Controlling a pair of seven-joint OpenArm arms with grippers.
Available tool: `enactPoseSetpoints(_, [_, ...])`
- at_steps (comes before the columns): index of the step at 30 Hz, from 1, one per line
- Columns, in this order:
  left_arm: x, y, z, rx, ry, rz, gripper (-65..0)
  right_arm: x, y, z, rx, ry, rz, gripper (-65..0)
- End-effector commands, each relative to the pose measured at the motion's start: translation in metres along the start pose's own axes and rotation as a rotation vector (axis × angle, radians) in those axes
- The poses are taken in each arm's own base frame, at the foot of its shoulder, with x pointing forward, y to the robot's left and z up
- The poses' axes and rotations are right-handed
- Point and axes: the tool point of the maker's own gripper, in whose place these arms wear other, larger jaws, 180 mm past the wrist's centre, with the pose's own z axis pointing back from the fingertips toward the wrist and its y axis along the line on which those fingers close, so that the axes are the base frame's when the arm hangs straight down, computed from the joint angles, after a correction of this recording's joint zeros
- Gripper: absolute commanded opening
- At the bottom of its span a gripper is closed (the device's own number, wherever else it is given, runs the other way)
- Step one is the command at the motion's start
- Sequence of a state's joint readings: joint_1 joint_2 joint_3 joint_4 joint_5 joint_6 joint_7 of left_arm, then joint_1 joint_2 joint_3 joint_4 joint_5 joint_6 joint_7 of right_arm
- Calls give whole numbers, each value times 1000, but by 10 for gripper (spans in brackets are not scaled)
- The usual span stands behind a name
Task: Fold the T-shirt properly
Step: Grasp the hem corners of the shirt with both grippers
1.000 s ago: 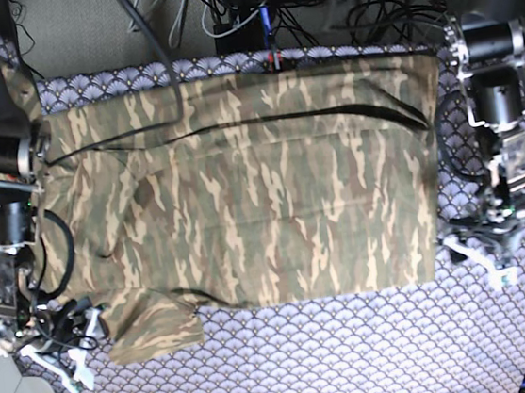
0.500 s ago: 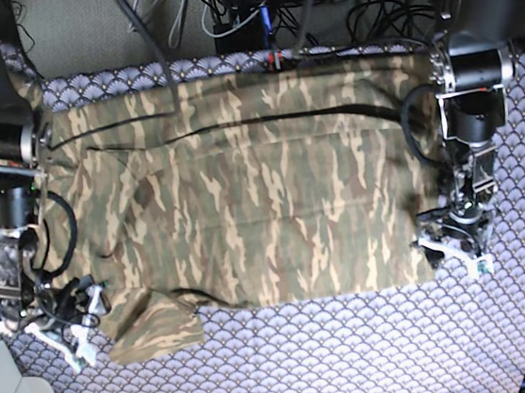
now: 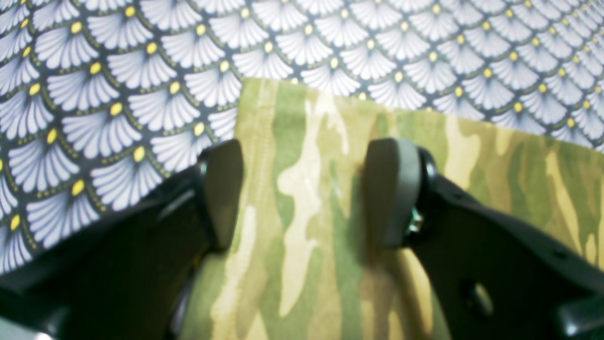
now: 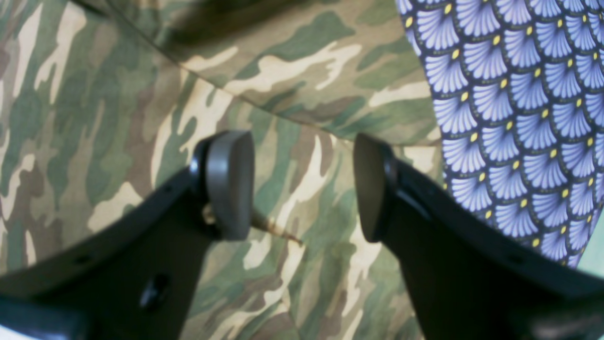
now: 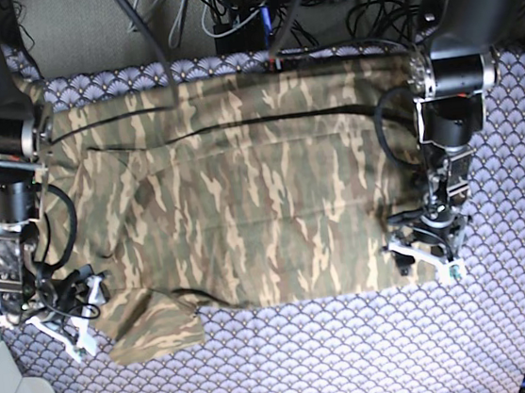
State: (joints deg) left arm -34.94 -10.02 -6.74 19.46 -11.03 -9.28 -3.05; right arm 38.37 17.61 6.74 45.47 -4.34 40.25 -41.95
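Both arms reach down from the far edge of the base view, each with a dark upper link, a silver-and-black wrist joint and a slim forearm hung with black cables. The left end effector sits low on that view's right, pointing down. In its wrist view its two grey fingers stand well apart with nothing between them. The right end effector sits low on the base view's left. Its wrist view shows its fingers likewise spread wide, gripping nothing.
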Motion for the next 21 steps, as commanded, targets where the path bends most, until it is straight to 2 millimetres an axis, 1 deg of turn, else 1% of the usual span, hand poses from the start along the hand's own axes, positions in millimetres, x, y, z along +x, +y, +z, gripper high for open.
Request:
enactPoseSetpoints(1, [18, 0, -3, -2, -27, 4, -246, 26, -14, 12, -29, -68, -2, -302])
enactPoseSetpoints(3, [19, 2, -2, 0, -29, 5, -246, 26, -14, 12, -29, -68, -2, -302])
enactPoseSetpoints(8, [36, 4, -2, -1, -68, 2, -247, 26, -13, 12, -27, -70, -4, -302])
enactPoseSetpoints(9, [39, 8, -1, 5, -72, -2, -247, 26, -13, 12, -27, -70, -4, -302])
enactPoseSetpoints(11, [41, 9, -1, 7, -76, -3, -248, 26, -13, 12, -27, -70, -4, -302])
enactPoseSetpoints(17, [35, 9, -1, 8, -64, 2, -248, 25, -13, 11, -26, -68, -4, -302])
enactPoseSetpoints(20, [20, 10, 1, 11, -41, 4, -248, 25, -13, 11, -26, -68, -4, -302])
enactPoseSetpoints(21, [17, 7, 1, 6, -37, 6, -248, 25, -13, 11, -26, -68, -4, -302])
